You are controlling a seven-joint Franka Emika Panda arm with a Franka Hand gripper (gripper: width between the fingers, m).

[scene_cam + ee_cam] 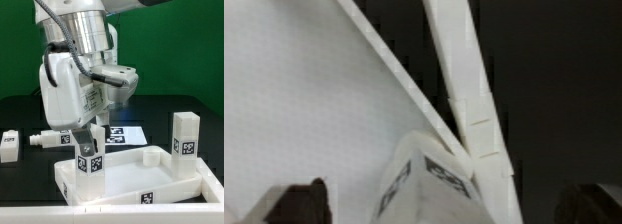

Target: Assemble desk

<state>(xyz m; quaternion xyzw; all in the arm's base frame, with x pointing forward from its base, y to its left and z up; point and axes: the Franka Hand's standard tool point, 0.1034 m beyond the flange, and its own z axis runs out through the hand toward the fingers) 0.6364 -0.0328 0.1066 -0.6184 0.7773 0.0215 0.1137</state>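
Note:
The white desk top [140, 178], a tray with a raised rim, lies at the front of the table. One white tagged leg [88, 155] stands upright in its corner at the exterior view's left. My gripper [88, 131] is straight above this leg, fingers either side of its top. In the wrist view the leg [429, 190] sits between the dark fingertips [295, 205], with a gap on each side, so my gripper [441, 208] is open. The tray floor [304, 100] and its rim [455, 80] fill the left of that view, and the black table the right.
A second leg [183, 135] stands upright at the exterior view's right, inside the tray. One leg [47, 140] lies on the table at the left, with another part [9, 145] at the far left edge. The marker board [127, 134] lies behind the tray.

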